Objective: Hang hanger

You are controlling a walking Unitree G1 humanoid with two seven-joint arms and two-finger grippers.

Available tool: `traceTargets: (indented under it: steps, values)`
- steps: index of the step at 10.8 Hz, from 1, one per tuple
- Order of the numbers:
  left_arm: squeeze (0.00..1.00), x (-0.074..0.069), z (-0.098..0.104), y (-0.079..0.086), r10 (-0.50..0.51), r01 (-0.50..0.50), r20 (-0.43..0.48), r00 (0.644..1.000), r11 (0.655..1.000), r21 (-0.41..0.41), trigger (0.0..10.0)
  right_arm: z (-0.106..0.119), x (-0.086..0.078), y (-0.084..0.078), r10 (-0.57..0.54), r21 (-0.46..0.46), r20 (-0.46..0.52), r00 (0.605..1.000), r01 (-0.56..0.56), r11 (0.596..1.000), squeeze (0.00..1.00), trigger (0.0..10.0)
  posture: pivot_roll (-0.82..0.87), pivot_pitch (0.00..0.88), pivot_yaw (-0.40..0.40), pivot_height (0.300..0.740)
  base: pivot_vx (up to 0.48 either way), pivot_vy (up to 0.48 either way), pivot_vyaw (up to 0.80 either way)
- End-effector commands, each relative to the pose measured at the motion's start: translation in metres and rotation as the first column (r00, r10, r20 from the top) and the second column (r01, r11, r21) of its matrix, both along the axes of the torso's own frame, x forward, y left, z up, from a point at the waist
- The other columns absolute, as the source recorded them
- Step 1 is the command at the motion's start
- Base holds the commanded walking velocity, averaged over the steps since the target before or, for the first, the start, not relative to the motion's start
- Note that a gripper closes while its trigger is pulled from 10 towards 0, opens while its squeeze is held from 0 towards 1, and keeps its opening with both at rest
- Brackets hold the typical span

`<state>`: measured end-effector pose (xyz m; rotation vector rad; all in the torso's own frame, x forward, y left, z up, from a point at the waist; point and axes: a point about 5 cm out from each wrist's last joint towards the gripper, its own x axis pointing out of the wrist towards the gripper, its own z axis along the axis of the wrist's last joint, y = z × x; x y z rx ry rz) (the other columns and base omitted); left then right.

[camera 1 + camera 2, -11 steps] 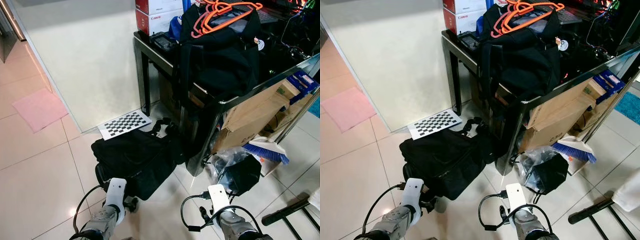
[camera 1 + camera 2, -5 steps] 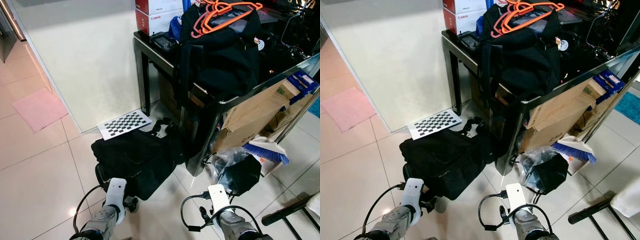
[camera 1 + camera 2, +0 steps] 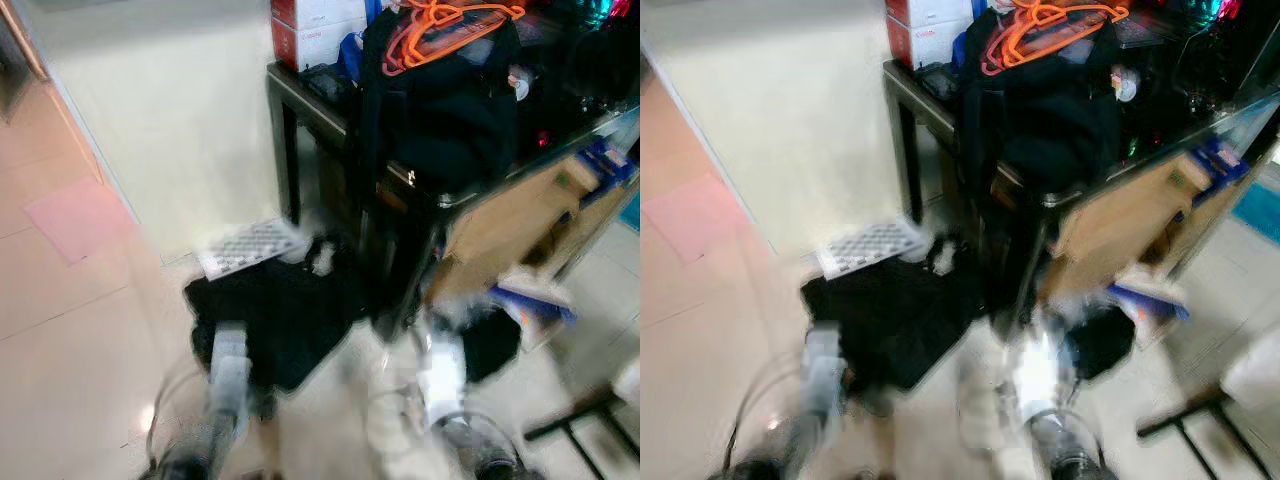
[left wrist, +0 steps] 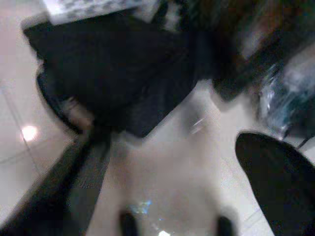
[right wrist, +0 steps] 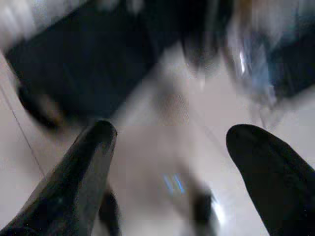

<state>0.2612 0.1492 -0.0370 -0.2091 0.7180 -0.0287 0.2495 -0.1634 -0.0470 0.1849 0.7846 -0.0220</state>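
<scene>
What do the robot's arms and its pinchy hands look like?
The frames are blurry, but each arm looks silvery grey with a white block near the wrist. The left arm and right arm both show faint loops of dark cable beside them. Up close, the left gripper and right gripper each have two long, smooth black fingers with rounded tips. No markings can be made out.

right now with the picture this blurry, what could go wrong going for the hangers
The black bag lies on the floor between the robot and the table, so it could likely trip on it. The orange hangers rest high on piled bags, a possibly long reach. Both grippers, left gripper and right gripper, hang low and open, holding nothing.
</scene>
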Motion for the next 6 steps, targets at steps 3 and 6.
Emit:
traceTargets:
  steps: [3,6]
  values:
    - [0.00,-0.032,-0.026,0.003,0.073,-0.081,-0.254,0.965,0.996,-0.022,10.0,-0.023,-0.033,-0.006,-0.093,0.017,-0.191,0.977,0.098,0.995,0.00,10.0,-0.04,0.000,0.064,0.740,0.000,0.000,0.00]
    - [0.00,-0.013,-0.014,-0.004,0.010,-0.005,-0.149,0.989,1.000,0.029,10.0,-0.010,-0.012,-0.004,-0.083,0.009,-0.096,0.992,0.084,0.996,0.00,10.0,-0.03,0.000,0.059,0.740,0.000,0.000,0.00]
